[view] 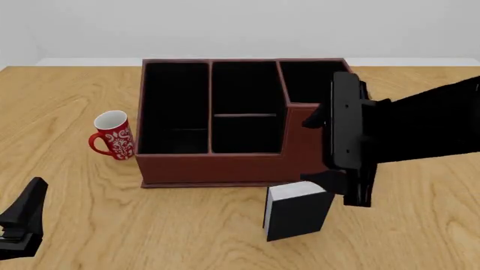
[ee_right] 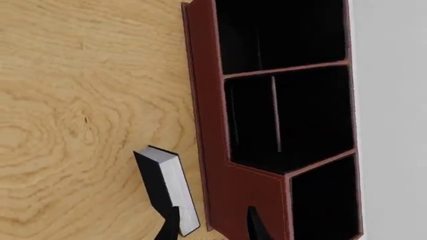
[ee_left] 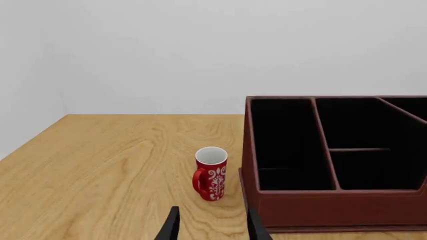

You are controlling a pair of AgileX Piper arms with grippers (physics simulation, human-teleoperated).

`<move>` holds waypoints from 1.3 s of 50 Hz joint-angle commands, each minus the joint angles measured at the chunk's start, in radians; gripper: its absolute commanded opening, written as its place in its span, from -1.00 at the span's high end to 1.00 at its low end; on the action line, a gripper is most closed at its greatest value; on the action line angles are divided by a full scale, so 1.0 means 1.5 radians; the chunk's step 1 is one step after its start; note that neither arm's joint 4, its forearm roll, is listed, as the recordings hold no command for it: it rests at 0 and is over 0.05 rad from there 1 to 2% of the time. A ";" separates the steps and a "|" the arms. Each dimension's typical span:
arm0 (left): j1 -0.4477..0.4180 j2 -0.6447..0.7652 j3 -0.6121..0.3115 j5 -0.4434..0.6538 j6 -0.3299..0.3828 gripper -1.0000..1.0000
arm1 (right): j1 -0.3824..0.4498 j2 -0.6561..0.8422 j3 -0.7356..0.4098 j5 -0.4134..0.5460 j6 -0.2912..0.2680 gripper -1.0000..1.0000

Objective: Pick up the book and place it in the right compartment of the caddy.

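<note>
The black book (view: 296, 212) stands upright on the table just in front of the caddy's (view: 225, 167) right front corner, white page edges up. It also shows in the right wrist view (ee_right: 160, 182). My right gripper (view: 351, 191) hangs just right of the book's top, open and empty (ee_right: 210, 227), with one fingertip (ee_right: 171, 225) over the book's end. The right compartment (view: 311, 81) is black-lined and holds nothing. My left gripper (view: 22, 222) is open and empty (ee_left: 212, 227) low at the front left, facing the caddy (ee_left: 333, 202).
A red mug with a white pattern (view: 114, 136) stands just left of the caddy; it also shows in the left wrist view (ee_left: 211, 174). The caddy's two long sections (view: 176, 107) hold nothing. The right arm's dark body (view: 420, 129) spans the right side above the table.
</note>
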 commanded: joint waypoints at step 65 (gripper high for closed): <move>0.000 0.000 0.000 0.000 0.000 -1.00 | -0.002 0.174 0.032 0.019 0.043 -1.00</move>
